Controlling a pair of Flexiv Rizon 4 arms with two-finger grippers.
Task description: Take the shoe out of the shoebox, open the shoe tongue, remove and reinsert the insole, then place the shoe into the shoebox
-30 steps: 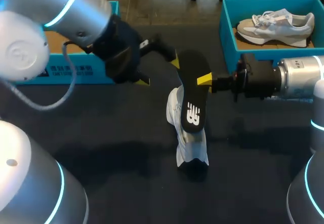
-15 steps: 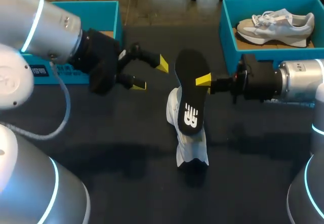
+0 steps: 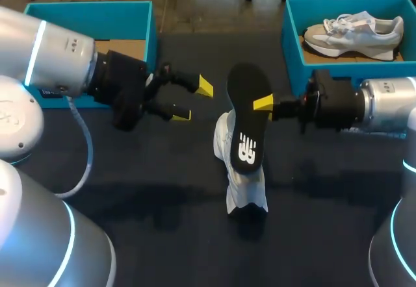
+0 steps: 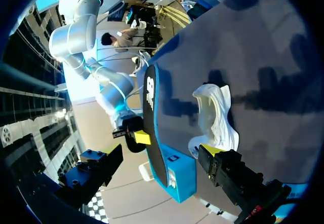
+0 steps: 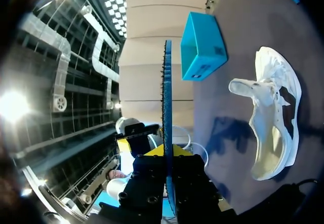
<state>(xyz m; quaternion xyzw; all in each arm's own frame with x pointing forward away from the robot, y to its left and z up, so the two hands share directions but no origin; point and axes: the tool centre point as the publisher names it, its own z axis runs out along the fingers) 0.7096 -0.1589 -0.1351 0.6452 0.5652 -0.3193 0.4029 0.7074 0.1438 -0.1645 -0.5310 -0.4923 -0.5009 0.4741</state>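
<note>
1. Shoe lies at mid-table, outside its box, where both arms can reach its opening.
2. The right gripper pinches the black insole at its 3 o'clock edge and holds it above the shoe, probably for reinsertion.
3. At the insole's 9 o'clock, the left gripper has its fingers spread and empty, apparently ready to help.
4. The blue shoebox waits at the shoe's 10 o'clock.

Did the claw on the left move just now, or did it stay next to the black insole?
Yes. The left claw has pulled back from the black insole, toward the blue shoebox at the table's left.
</note>
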